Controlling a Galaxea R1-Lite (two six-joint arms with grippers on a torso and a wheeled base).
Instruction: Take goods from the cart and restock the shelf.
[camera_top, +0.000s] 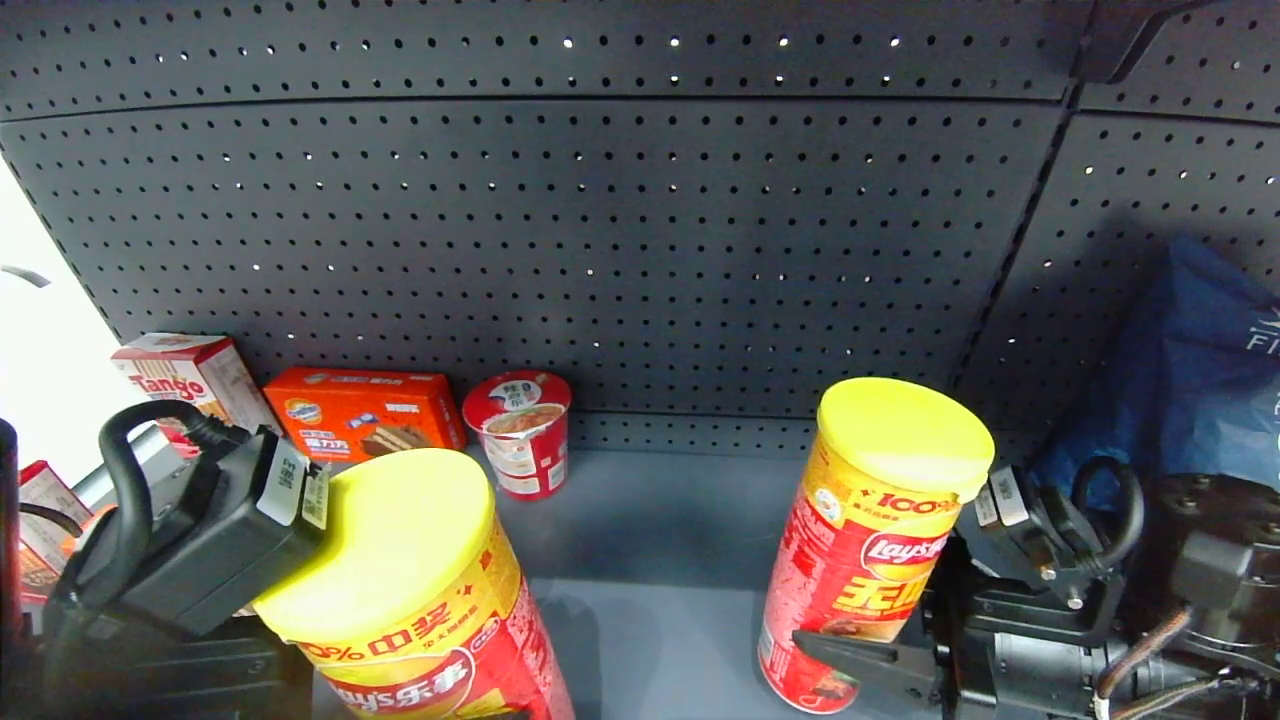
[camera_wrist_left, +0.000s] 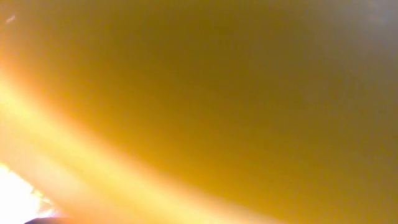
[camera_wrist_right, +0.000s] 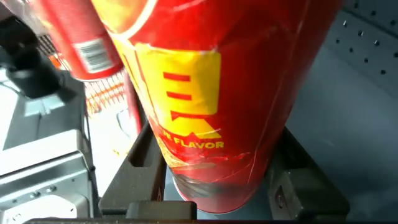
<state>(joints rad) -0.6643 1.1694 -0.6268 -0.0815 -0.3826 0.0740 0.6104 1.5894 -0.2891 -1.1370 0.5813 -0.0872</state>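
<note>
Partly, right can (camera_top: 870, 540) hides the right tool (camera_wrist_right: 217, 174) gripping it.

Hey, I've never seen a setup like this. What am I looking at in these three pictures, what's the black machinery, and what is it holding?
This is a two-armed robot restocking a store shelf. The wide picture comes from a camera on its head, and the other two come from cameras on its wrists. The black parts in the lower corners are its arms.

The right gripper clamps a red chip can with a yellow lid, gripping it on both sides near its base. A second chip can is held in the left gripper, so close to that wrist camera that the picture is a yellow blur.

At the back of the shelf stand a wafer box, an orange box and a noodle cup. A blue bag sits on the right.
</note>
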